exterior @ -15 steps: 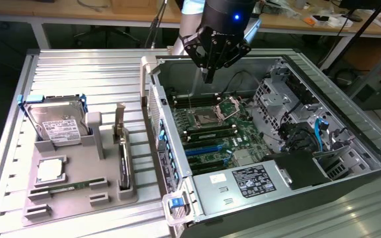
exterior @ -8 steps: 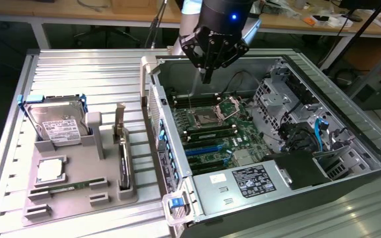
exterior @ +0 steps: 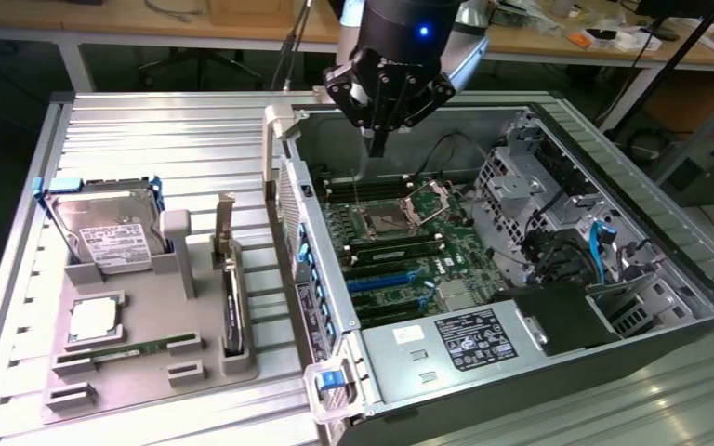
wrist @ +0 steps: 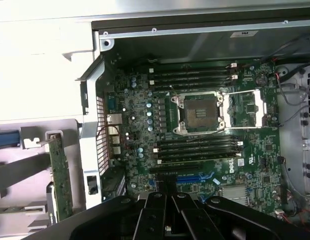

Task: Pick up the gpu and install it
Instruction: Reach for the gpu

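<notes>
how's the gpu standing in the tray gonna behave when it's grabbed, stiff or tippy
Probably stiff: the gpu looks like a thin, flat, rigid board. Likely tippy once free, since it stands on edge, held upright by the grey tray's slots. Probably fragile too: its bare circuit face shows in the wrist view.

Thin dark gpu upright on its long edge, slotted in the grey tray

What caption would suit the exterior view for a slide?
Shut black gripper hovers above the green motherboard; the thin dark gpu card stands on edge in the grey tray.
</notes>
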Robot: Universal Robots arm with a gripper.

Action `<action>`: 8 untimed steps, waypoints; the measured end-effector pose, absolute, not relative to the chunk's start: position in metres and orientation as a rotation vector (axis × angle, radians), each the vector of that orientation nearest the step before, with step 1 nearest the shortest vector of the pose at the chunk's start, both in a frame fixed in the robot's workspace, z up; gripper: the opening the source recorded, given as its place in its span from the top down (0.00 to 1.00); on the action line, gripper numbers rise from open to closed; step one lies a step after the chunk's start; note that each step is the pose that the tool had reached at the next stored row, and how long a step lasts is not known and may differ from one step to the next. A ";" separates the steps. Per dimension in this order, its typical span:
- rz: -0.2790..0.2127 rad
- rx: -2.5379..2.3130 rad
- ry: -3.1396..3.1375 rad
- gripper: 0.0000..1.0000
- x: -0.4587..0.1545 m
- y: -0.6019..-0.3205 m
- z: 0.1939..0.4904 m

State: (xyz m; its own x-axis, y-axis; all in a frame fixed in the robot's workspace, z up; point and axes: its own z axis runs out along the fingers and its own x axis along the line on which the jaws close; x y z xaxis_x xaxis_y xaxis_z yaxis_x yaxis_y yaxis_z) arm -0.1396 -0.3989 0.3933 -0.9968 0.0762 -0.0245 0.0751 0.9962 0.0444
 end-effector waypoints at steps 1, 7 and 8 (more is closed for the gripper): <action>0.068 0.118 3.113 0.89 -0.142 -0.399 0.393; 0.068 0.118 3.112 0.89 -0.147 -0.399 0.393; 0.068 0.118 3.113 0.89 -0.148 -0.399 0.393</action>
